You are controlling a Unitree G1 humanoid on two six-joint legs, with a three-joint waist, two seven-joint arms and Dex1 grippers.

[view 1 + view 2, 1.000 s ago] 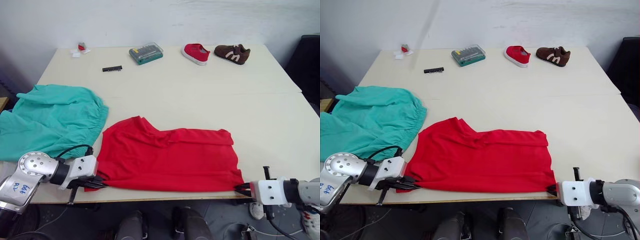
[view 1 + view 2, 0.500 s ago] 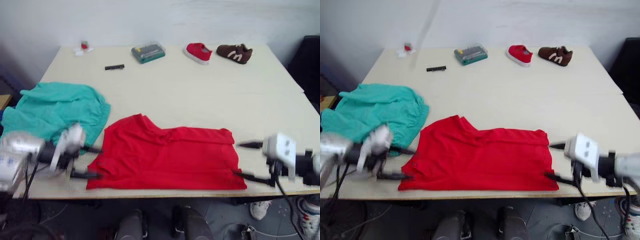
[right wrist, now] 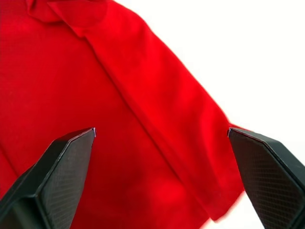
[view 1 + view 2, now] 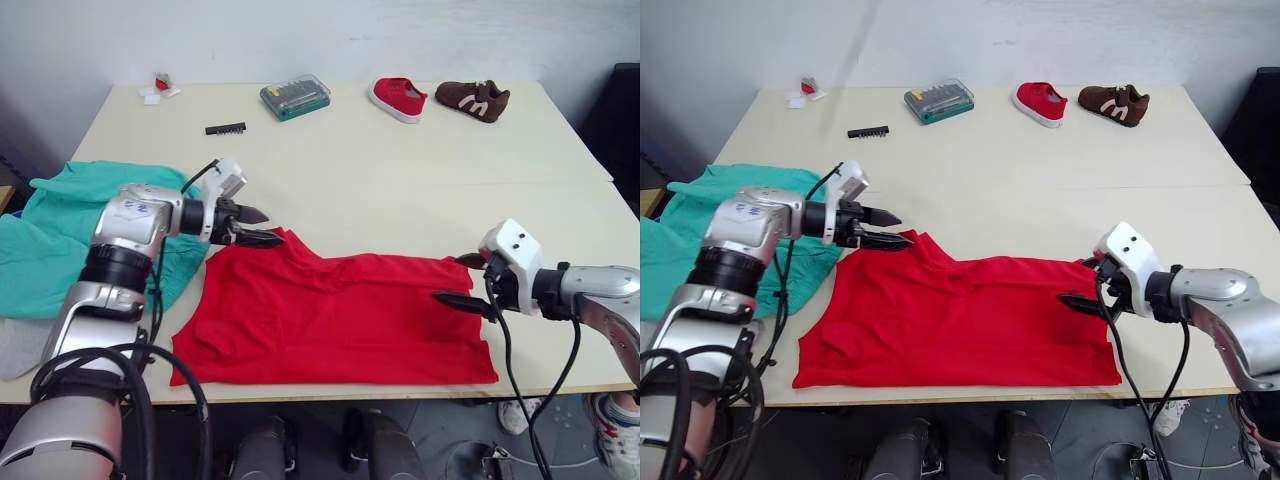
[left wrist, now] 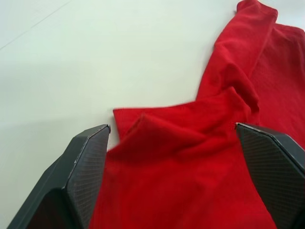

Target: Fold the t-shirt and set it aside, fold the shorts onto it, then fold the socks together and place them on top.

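T-shirt (image 4: 335,318) flat, open end effectors (image 4: 258,227) (image 4: 459,281) over its far corners.

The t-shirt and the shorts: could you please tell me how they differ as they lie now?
The t-shirt is red and lies spread flat near the table's front edge; the shorts are teal and lie bunched at the left edge. Both open grippers, left and right, are at the t-shirt; neither is at the shorts.

I see the shorts (image 4: 60,245) cut off at the picture's left edge and partly hidden behind my left arm. The small items (image 4: 155,88) at the table's far corner are too tiny to identify.
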